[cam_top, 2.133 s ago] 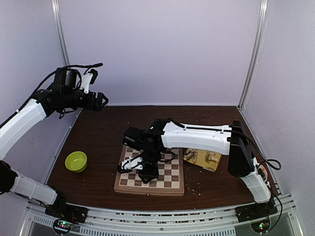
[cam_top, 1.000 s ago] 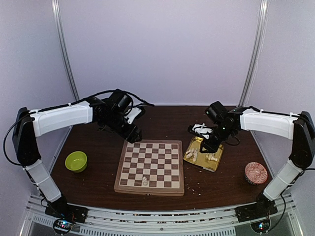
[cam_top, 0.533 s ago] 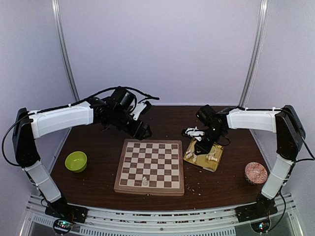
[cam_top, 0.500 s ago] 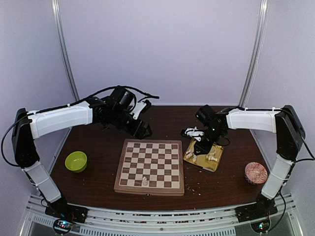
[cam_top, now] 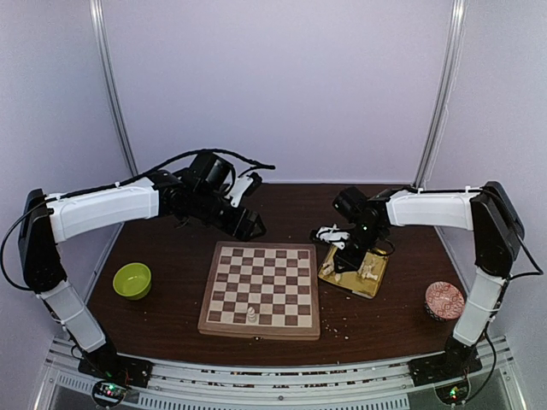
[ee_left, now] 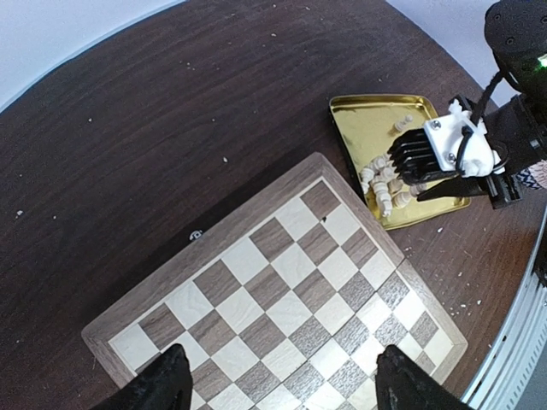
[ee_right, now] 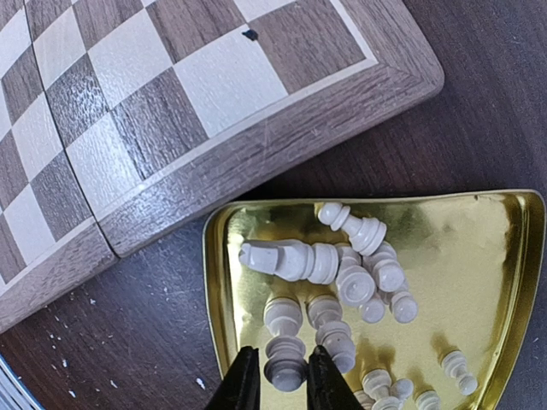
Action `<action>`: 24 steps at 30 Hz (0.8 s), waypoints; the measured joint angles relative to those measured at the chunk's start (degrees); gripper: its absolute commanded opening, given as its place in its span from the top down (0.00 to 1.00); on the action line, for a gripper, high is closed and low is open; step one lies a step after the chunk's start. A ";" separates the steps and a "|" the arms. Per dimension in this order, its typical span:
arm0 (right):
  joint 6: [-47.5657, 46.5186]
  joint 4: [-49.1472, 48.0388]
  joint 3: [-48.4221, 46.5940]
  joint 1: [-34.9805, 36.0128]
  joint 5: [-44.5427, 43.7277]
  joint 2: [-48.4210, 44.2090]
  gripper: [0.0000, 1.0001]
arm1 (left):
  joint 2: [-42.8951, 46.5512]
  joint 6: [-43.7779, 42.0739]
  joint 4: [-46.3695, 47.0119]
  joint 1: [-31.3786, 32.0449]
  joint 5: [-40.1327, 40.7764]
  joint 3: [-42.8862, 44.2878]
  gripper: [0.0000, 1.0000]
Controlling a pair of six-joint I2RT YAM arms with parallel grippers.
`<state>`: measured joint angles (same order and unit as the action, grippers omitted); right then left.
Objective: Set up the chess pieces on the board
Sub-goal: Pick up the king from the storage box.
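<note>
The wooden board (cam_top: 261, 289) lies mid-table with one cream chess piece (cam_top: 251, 315) standing near its front edge. The other chess pieces (ee_right: 359, 265) lie tumbled in a gold tray (ee_right: 461, 256) just right of the board (ee_right: 171, 111). My right gripper (ee_right: 284, 376) is down in the tray's board-side corner, open around the base of a lying piece (ee_right: 285, 359). From above, the right gripper (cam_top: 340, 254) sits over the tray (cam_top: 376, 286). My left gripper (ee_left: 282, 389) hangs open and holds nothing, above the far side of the board (ee_left: 282, 290).
A green bowl (cam_top: 132, 280) stands left of the board. A round patterned disc (cam_top: 444, 301) lies at the right near the right arm's base. Crumbs are scattered on the dark table around the tray. White walls close in three sides.
My right gripper has slid right into the tray's near corner and is open around a piece. The left gripper has edged slightly right and stays open.
</note>
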<state>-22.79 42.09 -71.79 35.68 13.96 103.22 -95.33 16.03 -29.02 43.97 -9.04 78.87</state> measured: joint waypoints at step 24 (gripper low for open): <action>-1.49 1.46 -0.11 0.04 -0.98 0.72 0.97 | 0.00 0.50 0.42 0.00 -0.22 -0.31 0.24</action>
<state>-24.27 43.55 -71.90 35.73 12.97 103.94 -95.33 16.53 -28.60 43.97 -9.26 78.56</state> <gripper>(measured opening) 0.113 0.756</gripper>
